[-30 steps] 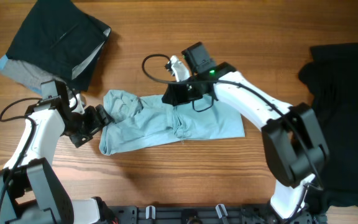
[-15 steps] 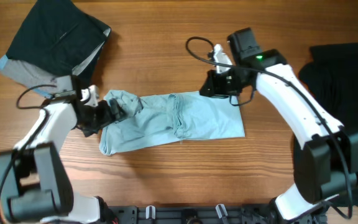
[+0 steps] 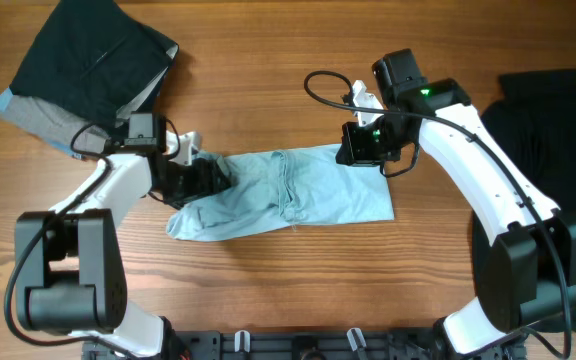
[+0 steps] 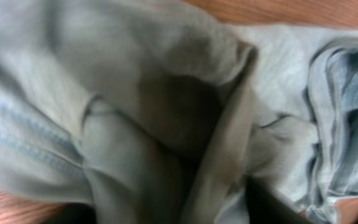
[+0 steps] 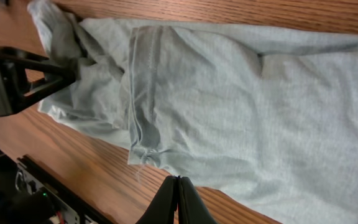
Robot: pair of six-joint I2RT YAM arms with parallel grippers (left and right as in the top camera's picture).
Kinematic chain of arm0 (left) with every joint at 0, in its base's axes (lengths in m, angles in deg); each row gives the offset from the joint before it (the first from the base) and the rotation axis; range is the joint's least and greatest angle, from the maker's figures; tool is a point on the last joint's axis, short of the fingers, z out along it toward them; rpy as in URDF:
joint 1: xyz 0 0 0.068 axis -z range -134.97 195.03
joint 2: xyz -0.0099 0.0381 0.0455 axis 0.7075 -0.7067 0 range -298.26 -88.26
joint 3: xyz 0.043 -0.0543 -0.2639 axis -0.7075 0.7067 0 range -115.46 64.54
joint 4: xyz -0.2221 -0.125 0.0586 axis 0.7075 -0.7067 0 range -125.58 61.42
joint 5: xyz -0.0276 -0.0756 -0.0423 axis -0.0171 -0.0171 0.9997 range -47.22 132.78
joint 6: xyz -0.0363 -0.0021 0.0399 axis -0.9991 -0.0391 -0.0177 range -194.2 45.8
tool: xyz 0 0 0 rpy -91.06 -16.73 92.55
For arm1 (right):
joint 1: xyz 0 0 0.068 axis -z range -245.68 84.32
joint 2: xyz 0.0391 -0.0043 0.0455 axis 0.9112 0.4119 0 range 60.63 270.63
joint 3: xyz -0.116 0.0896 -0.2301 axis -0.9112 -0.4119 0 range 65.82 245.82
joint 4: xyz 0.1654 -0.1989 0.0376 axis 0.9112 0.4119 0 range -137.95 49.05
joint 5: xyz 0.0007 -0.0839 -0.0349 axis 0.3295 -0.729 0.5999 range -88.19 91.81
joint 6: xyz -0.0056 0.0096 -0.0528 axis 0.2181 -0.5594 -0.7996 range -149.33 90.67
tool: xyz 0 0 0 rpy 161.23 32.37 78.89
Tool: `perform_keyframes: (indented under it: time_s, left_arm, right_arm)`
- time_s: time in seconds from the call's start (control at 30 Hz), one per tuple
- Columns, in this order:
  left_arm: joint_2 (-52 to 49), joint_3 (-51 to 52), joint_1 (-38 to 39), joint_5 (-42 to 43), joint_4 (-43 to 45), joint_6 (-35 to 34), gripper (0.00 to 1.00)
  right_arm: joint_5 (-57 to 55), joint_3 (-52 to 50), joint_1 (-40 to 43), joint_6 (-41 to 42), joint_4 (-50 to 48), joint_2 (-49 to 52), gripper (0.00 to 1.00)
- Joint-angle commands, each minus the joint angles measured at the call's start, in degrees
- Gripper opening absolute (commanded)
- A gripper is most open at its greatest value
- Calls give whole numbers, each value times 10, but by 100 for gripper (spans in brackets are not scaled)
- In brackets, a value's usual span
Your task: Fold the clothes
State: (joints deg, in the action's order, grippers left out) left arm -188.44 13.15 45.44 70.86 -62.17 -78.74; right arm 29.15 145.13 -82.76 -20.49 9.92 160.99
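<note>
Logging the layout from overhead: we find the light-blue T-shirt [image 3: 308,200] lying as a folded strip across the middle of the table [image 3: 288,300], with its long axis running from the left edge toward the right edge. Its right part lies flat, and its left end is bunched into a crumpled heap. A stitched seam [image 3: 283,185] crosses the strip near its middle. The left gripper [image 3: 200,178] is pushed into the bunched end. In the left wrist view, folds of the shirt fill almost everything and hide the fingers, so we cannot tell whether the jaws have the cloth or stand apart. The right gripper [image 3: 353,148] sits at the shirt's far edge, toward its right end. The right wrist view shows the two fingers pressed together with nothing between them, tips over bare wood just beside the shirt's border. A pile of dark and grey clothes [image 3: 88,65] lies toward the far left corner. A black garment [image 3: 558,110] lies at the right edge.
</note>
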Motion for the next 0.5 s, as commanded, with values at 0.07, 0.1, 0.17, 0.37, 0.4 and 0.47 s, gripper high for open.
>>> perform_keyframes:
  time_s: [0.07,0.1,0.17,0.37,0.4,0.47]
  left_arm:
    - [-33,26,14,-52,-33,0,4]
    - [-31,23,11,-68,-47,-14,4]
    - [-23,11,-1,-107,-87,-40,4]
    - [32,-129,-46,-197,-285,-53,4]
    - [40,-157,-47,-201,-308,-53,4]
    - [55,-218,-44,-202,-348,-54,4]
  right_arm:
    - [-11,7,-1,-14,11,-13,4]
    - [-14,7,-1,-14,14,-13,4]
    - [-30,7,-1,-14,18,-13,4]
    - [-71,7,-1,-14,35,-13,4]
    - [-71,7,-1,-14,35,-13,4]
    - [-71,7,-1,-14,35,-13,4]
